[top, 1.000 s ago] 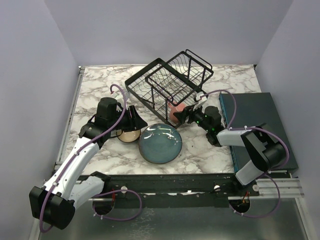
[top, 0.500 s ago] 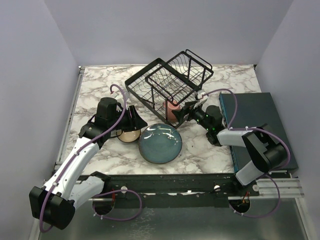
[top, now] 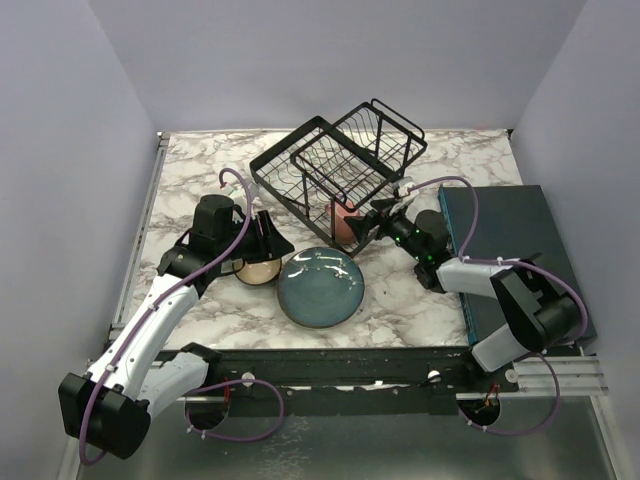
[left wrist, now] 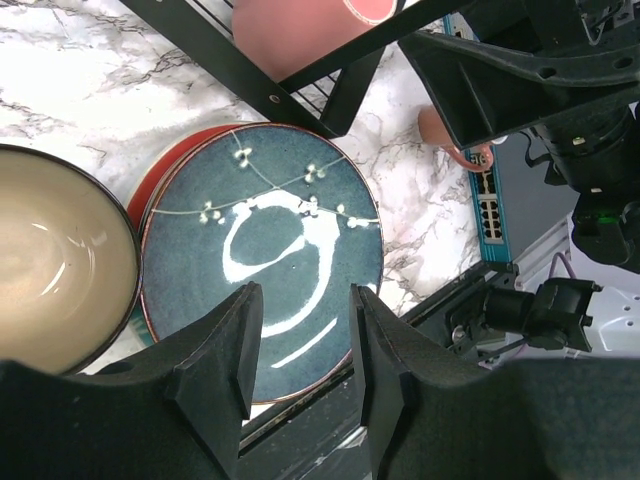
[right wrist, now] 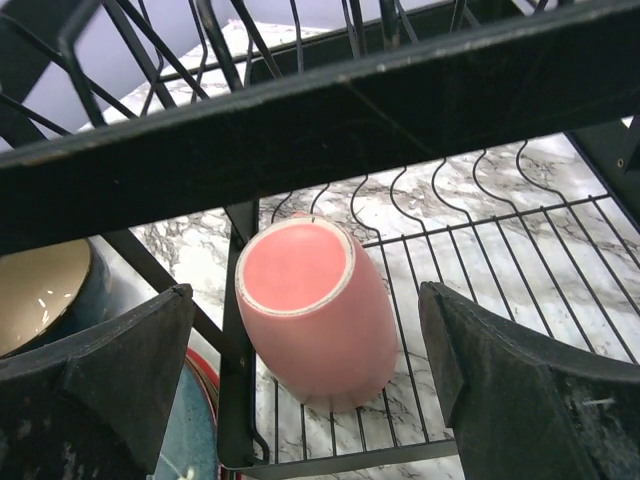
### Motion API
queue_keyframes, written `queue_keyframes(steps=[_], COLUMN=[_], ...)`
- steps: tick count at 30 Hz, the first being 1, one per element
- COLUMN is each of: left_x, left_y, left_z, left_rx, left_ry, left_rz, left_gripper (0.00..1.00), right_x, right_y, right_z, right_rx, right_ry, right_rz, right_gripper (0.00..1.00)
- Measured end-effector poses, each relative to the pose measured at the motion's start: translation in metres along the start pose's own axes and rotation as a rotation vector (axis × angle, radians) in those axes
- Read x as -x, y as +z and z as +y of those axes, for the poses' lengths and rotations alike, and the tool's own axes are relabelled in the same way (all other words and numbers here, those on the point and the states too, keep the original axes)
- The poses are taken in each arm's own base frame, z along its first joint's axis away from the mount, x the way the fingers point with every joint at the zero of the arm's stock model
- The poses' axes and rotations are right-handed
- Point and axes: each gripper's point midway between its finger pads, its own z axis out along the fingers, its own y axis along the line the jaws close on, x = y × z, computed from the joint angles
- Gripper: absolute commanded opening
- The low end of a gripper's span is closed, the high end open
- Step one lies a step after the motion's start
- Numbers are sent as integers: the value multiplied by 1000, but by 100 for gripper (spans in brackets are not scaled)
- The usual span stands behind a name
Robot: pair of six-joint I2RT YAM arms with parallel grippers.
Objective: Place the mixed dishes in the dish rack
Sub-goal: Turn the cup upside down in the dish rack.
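Note:
The black wire dish rack [top: 285, 143] stands at the back middle of the marble table. A pink mug [right wrist: 318, 310] rests on the wire floor of its lower tray [right wrist: 470, 270], base towards the camera. My right gripper [right wrist: 305, 295] is open, one finger on each side of the mug and neither touching it. My left gripper [left wrist: 300, 370] hangs open and empty over a dark teal-blue plate [left wrist: 270, 250], which lies on a red plate [left wrist: 163, 172]. A dark bowl with a tan inside [left wrist: 50, 270] sits beside them. A second pink mug [left wrist: 445, 130] lies on the table near the right arm.
A dark teal flat slab [top: 510, 240] lies along the table's right side under the right arm. The rack's upper basket [top: 375, 135] overhangs the lower tray, with a black bar [right wrist: 350, 110] just above the right gripper. Grey walls close in the table's left, back and right sides.
My right gripper's jaws have spread wide and let go of the pink mug, which now rests in the rack's lower tray. The left arm has not moved.

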Motion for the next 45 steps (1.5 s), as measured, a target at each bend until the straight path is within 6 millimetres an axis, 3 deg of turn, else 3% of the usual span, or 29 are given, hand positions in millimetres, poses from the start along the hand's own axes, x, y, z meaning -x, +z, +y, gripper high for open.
queue_keyframes(steps=[14,20,26,35,40,45], left_x=[0,-1,-2,-4,-7,-10], left_y=[0,0,-1,-5,-6,-14], left_z=[2,2,0,-7,-7,-17], left_rx=[6,6,-7,-42,-55,-104], left_ry=[3,13,22,1,-8,-12], left_rz=[1,2,9,5,-11,-23], left_gripper=[67,89,99,99,99,99], right_x=[24,32,44,42,32,36], right_y=[-15,-31,-52,-81,-92,-103], right_z=[6,7,7,3,-5,-9], right_rx=[2,-21,-71,-177,-286,-379], right_ry=[-13,-14,31,154,242,304], right_rz=[-37,-32,-19,78,201,309], right_gripper=[100,100,100,100,100,100])
